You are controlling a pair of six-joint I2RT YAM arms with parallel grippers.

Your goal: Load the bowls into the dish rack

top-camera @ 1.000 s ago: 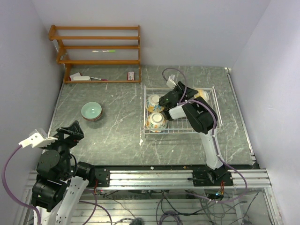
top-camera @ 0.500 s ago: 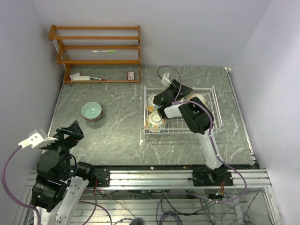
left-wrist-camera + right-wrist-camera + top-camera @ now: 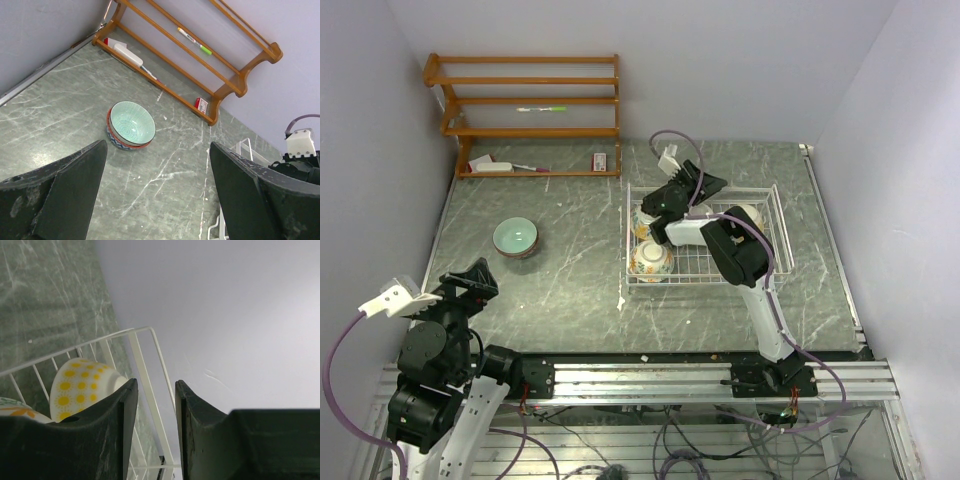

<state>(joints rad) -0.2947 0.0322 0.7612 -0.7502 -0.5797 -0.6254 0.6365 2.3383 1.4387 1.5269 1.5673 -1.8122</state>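
The white wire dish rack (image 3: 705, 262) sits right of centre and holds four patterned bowls: one at its front left (image 3: 650, 260), two behind that (image 3: 642, 222) partly under my right arm, and a yellow-dotted bowl (image 3: 750, 213) (image 3: 80, 385) at the back right. A pale teal bowl (image 3: 515, 236) (image 3: 132, 123) rests stacked in a reddish-brown one on the table's left side. My right gripper (image 3: 710, 184) (image 3: 156, 382) hovers over the rack's back edge, narrowly open and holding nothing. My left gripper (image 3: 480, 276) (image 3: 157, 150) is wide open, raised near its base.
A brown wooden shelf unit (image 3: 530, 110) (image 3: 200, 50) stands at the back left against the wall, with a marker and small items on it. Grey walls close in the left, back and right sides. The rack's corner wire (image 3: 142, 365) runs close to the right fingers.
My right gripper has drawn up and back-left from the rack's back right, leaving the yellow-dotted bowl uncovered there. The left arm has not moved.
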